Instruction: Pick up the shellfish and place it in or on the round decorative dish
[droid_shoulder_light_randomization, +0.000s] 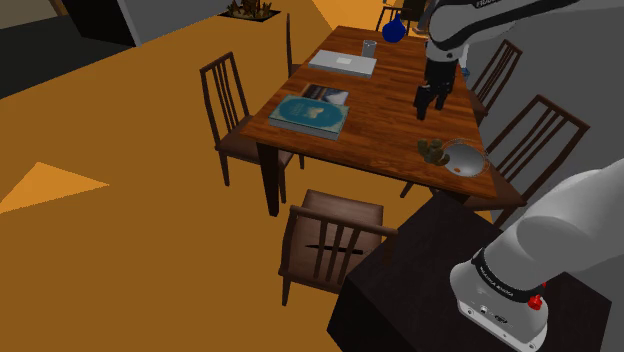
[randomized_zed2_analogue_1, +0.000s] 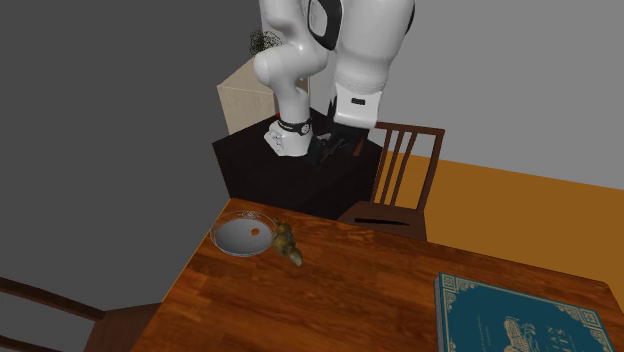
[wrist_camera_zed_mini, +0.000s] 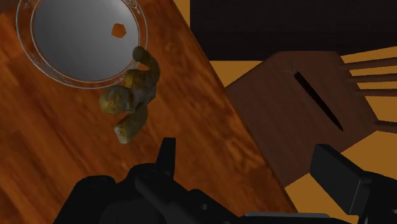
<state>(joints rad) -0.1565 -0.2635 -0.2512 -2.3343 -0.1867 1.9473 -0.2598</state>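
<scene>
counter (wrist_camera_zed_mini: 57, 153): glossy reddish wood, visible grain
dish (wrist_camera_zed_mini: 70, 54): smooth grey, metal-like sheen, clear rim
shellfish (wrist_camera_zed_mini: 130, 102): rough, lumpy, matt brown

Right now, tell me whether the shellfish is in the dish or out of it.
Out: the shellfish lies on the table, beside the dish, at its rim.

Wooden table (droid_shoulder_light_randomization: 385, 105) (shellfish (droid_shoulder_light_randomization: 433, 151), dish (droid_shoulder_light_randomization: 466, 160), book (droid_shoulder_light_randomization: 310, 113))

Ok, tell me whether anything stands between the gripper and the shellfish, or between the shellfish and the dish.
Nothing visible does. The open gripper hangs over the table with only bare wood between it and the shellfish, which lies right at the rim of the dish.
</scene>
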